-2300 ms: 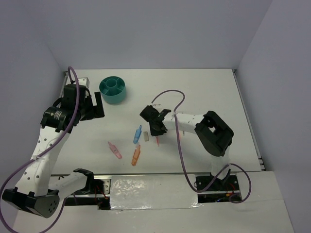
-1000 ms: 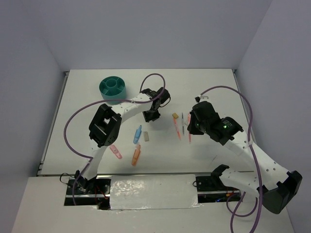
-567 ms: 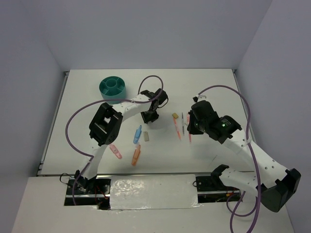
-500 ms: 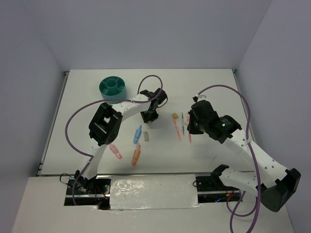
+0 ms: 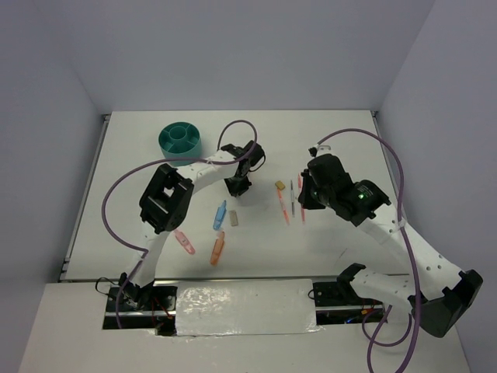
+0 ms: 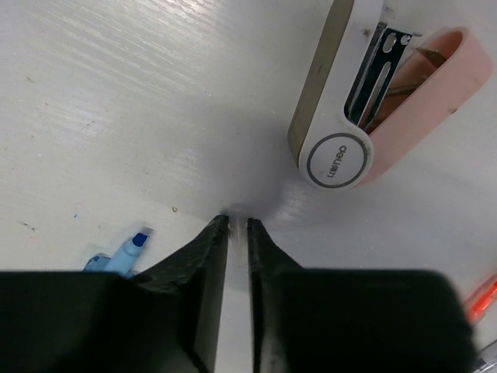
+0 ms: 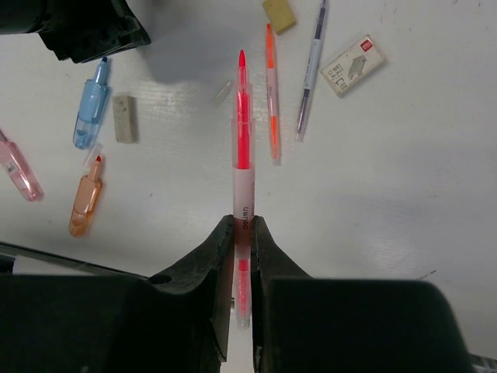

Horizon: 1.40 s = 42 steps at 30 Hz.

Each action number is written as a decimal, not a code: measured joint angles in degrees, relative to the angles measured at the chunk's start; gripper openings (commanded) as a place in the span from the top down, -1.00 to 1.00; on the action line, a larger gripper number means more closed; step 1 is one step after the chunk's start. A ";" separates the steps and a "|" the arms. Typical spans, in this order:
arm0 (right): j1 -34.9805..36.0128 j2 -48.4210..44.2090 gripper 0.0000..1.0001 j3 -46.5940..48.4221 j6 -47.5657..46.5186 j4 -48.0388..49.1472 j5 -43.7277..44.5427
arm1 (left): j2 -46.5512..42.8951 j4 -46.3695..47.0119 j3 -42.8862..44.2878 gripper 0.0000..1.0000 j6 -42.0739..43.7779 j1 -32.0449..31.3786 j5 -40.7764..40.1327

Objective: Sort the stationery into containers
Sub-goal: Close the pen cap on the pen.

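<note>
Top view, left to right.

The teal organiser [image 5: 180,140] sits at the far left of the counter [image 5: 349,140], well apart from all the loose stationery. Its compartments are too small here to read for contents. Judgement: the items further right need a long carry leftward.

Centre cluster: pink marker [image 5: 184,242], orange marker [image 5: 217,249], blue marker [image 5: 220,215] and grey eraser [image 5: 232,219]. All lie flat and none is gripped.

Left tool [image 6: 233,221]: the fingers are pressed almost together with only a thin slit between them, and the tips are down at the bare counter. A small clear piece shows in the slit, and I cannot tell whether it is pinched there. A pink-and-white stapler [image 6: 365,101] lies just beside the tips, untouched. Judgement: this tool is working low next to the stapler, but its target looks to be the small clear piece.

Further right, a tan eraser [image 7: 279,14], an orange pen [image 7: 272,93], a dark pen [image 7: 309,85] and a small white box [image 7: 355,64] lie loose on the counter.

Right tool [image 7: 242,225]: it is clenched on a pink pen [image 7: 242,155]. The grip is on the rear half of the barrel, and the tip points out to one side, crosswise to the fingers. The pen is clear of the counter. Judgement: the crosswise hold keeps the pen from swinging. The long free front end will have to be tipped downward to enter a compartment. The pen is well apart from the organiser, so sorting looks to be at an early stage.
</note>
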 measured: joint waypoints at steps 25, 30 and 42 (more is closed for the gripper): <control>0.74 -9.51 1.00 -3.76 8.41 22.99 -30.47 | -55.41 41.70 -23.67 1.00 17.42 7.19 24.37; 7.78 -7.67 1.00 -3.08 10.88 31.85 -33.48 | -59.95 60.89 -27.76 1.00 12.70 11.61 39.17; 9.99 -6.36 1.00 -0.07 11.13 36.54 -30.53 | -57.20 73.92 -35.32 1.00 3.48 11.63 52.02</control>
